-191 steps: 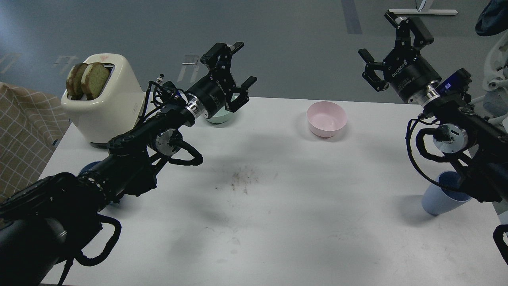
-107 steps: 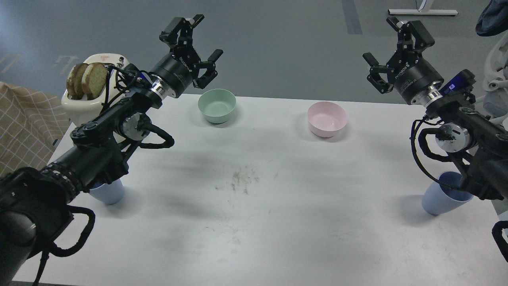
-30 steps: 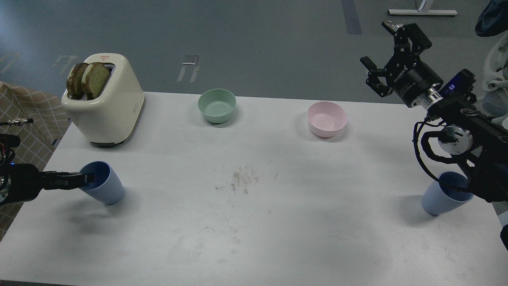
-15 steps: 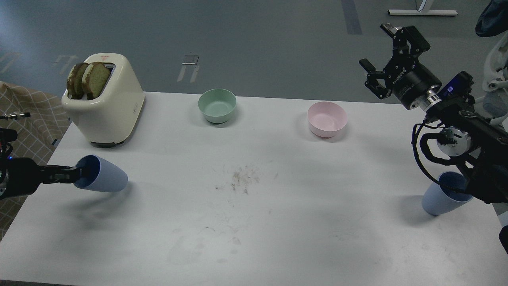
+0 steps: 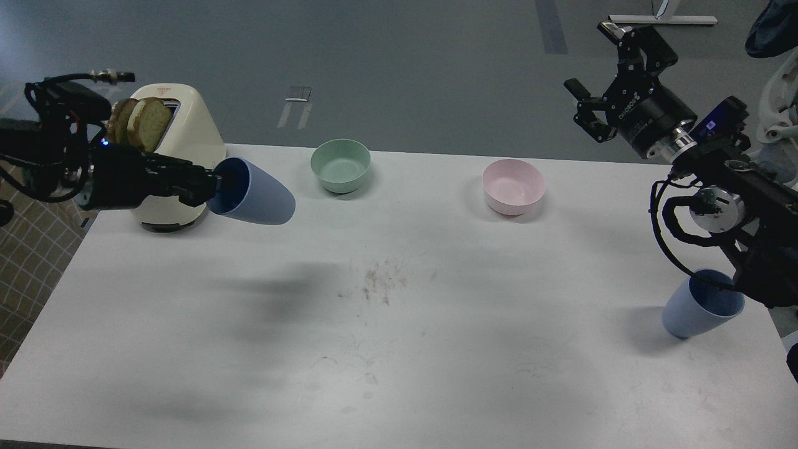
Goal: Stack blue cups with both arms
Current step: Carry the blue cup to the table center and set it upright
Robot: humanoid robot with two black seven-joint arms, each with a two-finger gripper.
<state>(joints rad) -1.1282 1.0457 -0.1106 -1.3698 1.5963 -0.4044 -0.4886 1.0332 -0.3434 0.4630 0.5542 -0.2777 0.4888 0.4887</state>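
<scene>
My left gripper (image 5: 212,185) is shut on the rim of a blue cup (image 5: 259,194). It holds the cup lying on its side well above the table, mouth toward the arm, in front of the toaster. The second blue cup (image 5: 698,307) stands upright on the table at the right edge, partly behind my right arm. My right gripper (image 5: 608,75) is open and empty, raised high beyond the table's back right corner.
A cream toaster (image 5: 187,134) with two bread slices stands at the back left. A mint-green bowl (image 5: 341,165) and a pink bowl (image 5: 513,186) sit along the back of the white table (image 5: 399,349). Scuff marks lie near the middle.
</scene>
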